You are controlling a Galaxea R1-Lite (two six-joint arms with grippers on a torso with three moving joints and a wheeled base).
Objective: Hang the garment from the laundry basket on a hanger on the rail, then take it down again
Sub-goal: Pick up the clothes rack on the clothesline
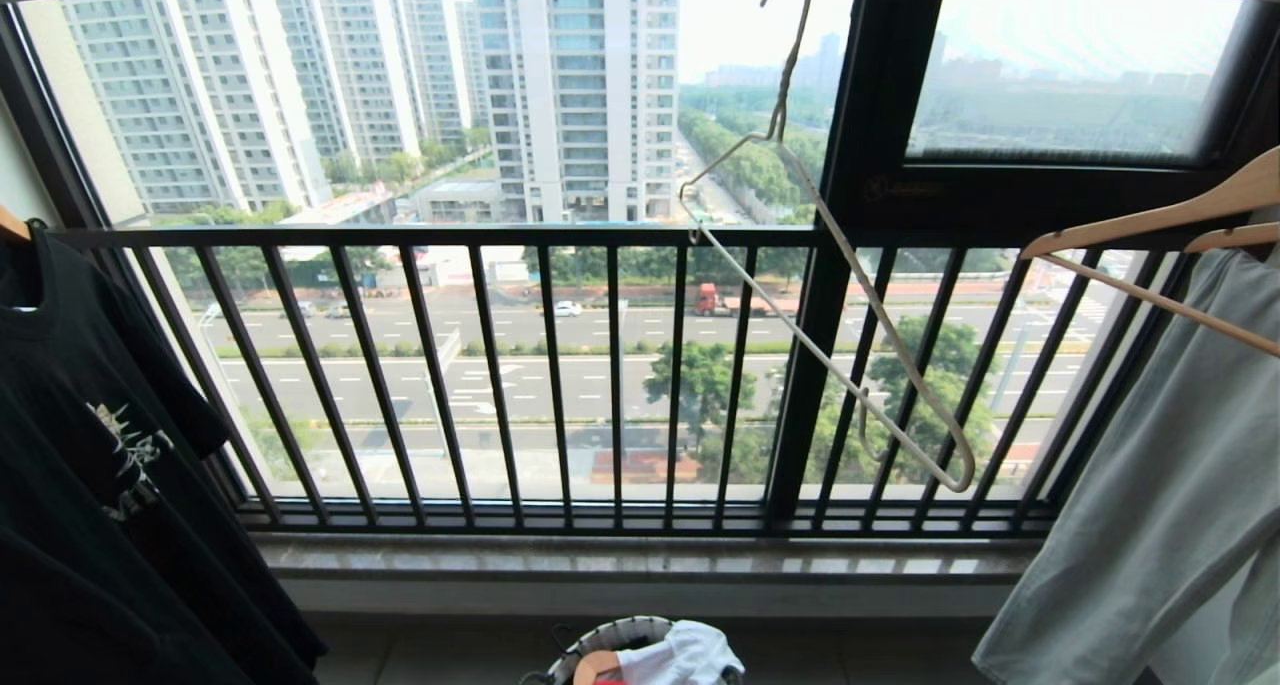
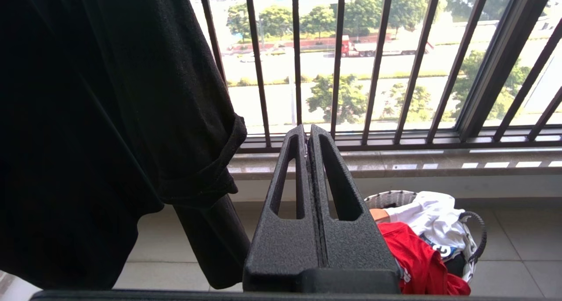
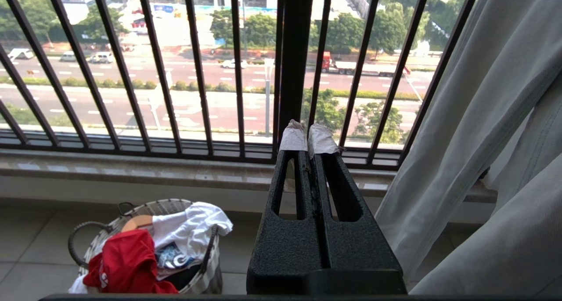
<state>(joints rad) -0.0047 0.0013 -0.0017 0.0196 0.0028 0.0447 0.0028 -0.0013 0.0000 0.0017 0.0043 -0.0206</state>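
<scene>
Half of laundry basket [image 1: 610, 633] cut off at bottom centre of head view; woven white-and-black rim shows. Red garment [image 3: 125, 261] crumpled inside, partly under white shirt [image 3: 189, 228] — lettering mostly hidden. Thin cream wire hanger [image 1: 850, 265] hangs tilted at upper centre; hook runs out of frame, rail unseen. Left gripper [image 2: 308, 132] and right gripper [image 3: 308, 132]: fingers pressed together, empty — matte black, right tips taped white. Black T-shirt [image 1: 90, 445] at left edge.

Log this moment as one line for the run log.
red T-shirt in basket | wire hanger bare | left end effector shut | right end effector shut
</scene>
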